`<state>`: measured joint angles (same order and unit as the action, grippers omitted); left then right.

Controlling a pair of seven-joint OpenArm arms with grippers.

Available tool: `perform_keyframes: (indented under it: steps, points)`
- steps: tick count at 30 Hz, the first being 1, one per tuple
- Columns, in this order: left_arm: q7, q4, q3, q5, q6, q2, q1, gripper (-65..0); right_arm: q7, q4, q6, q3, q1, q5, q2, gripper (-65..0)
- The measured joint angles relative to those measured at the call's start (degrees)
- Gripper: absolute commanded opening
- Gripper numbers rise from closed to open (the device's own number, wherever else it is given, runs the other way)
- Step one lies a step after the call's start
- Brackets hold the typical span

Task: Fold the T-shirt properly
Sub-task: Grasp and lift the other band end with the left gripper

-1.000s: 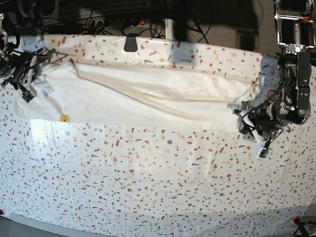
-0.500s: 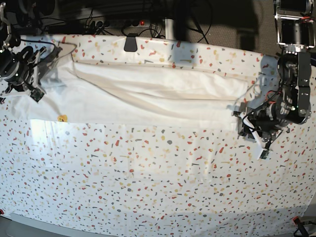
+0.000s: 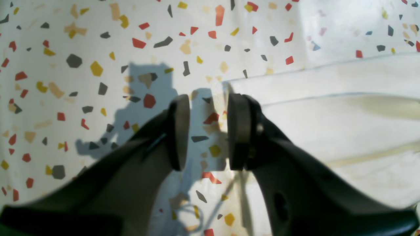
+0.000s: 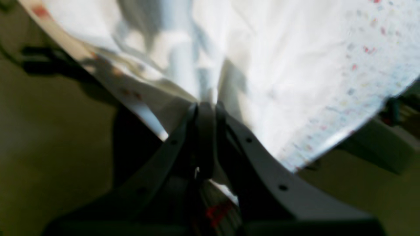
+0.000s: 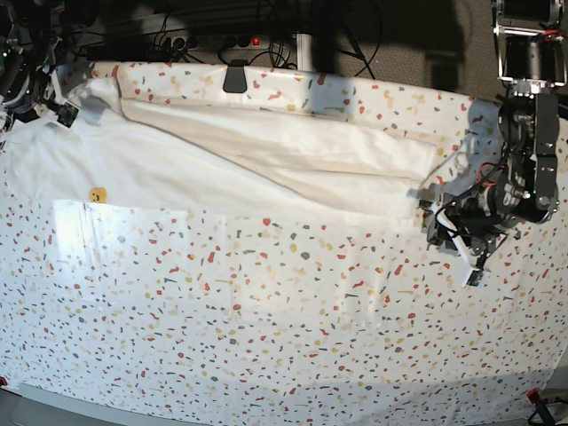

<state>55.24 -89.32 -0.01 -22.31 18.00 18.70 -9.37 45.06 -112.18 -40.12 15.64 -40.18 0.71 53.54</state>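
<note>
The T-shirt (image 5: pixel 266 169) lies stretched across the far half of the table cover (image 5: pixel 266 337), plain white side up, folded lengthwise into a long band with overlapping layers and a diagonal crease running from the far left corner toward the near right end. A small yellow patch of print (image 5: pixel 97 193) peeks out near its left front edge. At the left end of the base view the cloth rises toward the right gripper (image 4: pixel 206 113), whose jaws are pressed together on a bunched fold of the shirt, as the right wrist view shows, though that picture is blurred. At the opposite end the left gripper (image 3: pixel 205 131) hovers low over the speckled cover just beside the shirt's corner; its jaws stand partly apart with nothing between them, one pad (image 3: pixel 239 131) close to the hem edge, and whether it touches the cloth cannot be told. A black clip (image 5: pixel 235 76) sits at the table's far edge.
</note>
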Motion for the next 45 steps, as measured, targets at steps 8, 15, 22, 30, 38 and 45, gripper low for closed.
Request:
perform_keyframes:
  steps: [8,15,22,30,38,45]
  points:
    - [1.1,0.0,0.0,-4.7,-0.3,0.0,0.0,-45.4,0.4,0.1,2.9,0.0,0.0,1.0,1.3,-65.0]
    - [1.4,-3.1,0.1,-16.3,7.7,-4.2,0.0,-45.4,0.4,1.4,2.9,0.0,0.0,1.1,1.3,-65.0]
    - [1.7,-3.4,9.4,6.8,12.0,-6.7,-1.1,-41.2,0.4,3.3,2.3,0.0,0.0,1.0,1.3,-65.0]
    - [1.6,-3.4,18.8,13.5,11.0,-3.3,-1.1,-40.8,0.2,3.5,2.3,0.0,0.0,1.1,1.2,-65.0]
    - [0.3,-3.1,18.8,13.9,9.5,-3.3,-0.9,-40.8,0.2,3.6,2.3,0.0,0.0,1.1,1.3,-65.0]
    - [0.3,-2.7,18.8,13.9,8.5,-3.3,-0.8,-40.8,0.2,3.6,2.3,0.0,0.0,1.1,1.3,-65.0]
